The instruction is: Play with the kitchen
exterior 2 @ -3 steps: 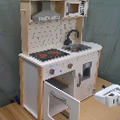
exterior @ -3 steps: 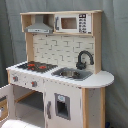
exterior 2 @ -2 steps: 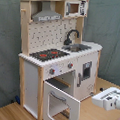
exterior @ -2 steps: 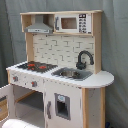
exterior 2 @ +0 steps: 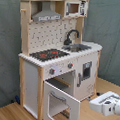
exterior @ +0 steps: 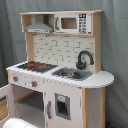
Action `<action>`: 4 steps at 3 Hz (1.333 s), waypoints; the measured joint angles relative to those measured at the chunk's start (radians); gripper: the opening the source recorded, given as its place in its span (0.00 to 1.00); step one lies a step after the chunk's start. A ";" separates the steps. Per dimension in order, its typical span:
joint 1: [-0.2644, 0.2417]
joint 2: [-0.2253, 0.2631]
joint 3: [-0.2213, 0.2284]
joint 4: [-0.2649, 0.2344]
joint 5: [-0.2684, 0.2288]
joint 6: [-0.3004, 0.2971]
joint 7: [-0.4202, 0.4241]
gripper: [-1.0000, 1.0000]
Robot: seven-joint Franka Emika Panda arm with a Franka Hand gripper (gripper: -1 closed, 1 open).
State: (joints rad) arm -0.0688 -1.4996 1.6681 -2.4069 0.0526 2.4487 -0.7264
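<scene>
Kitchen (exterior 2: pixel 61 61) oven door (exterior 2: pixel 61 100) hangs open; claw's opening cannot be told.

A tall white and light-wood toy kitchen (exterior 2: pixel 56 56) stands on a wooden floor (exterior 2: pixel 8 113) before a grey-green curtain (exterior 2: pixel 110 28). On its worktop, a black-and-red hob (exterior 2: pixel 48 54) sits at the second exterior view's left, with a sink (exterior 2: pixel 79 47) and black faucet (exterior 2: pixel 71 35) at its right. A grey hood (exterior 2: pixel 46 13) hangs above. The lower oven door (exterior 2: pixel 61 100) hangs open. A white robot part (exterior 2: pixel 108 104) enters at bottom right.
</scene>
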 joint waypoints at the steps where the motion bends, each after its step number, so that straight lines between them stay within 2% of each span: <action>1: -0.063 -0.002 -0.028 0.085 -0.023 0.000 0.000 1.00; 4: -0.214 0.001 -0.130 0.364 -0.126 -0.008 0.003 1.00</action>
State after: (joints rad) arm -0.2827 -1.4990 1.5380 -2.0432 -0.0734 2.4409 -0.7238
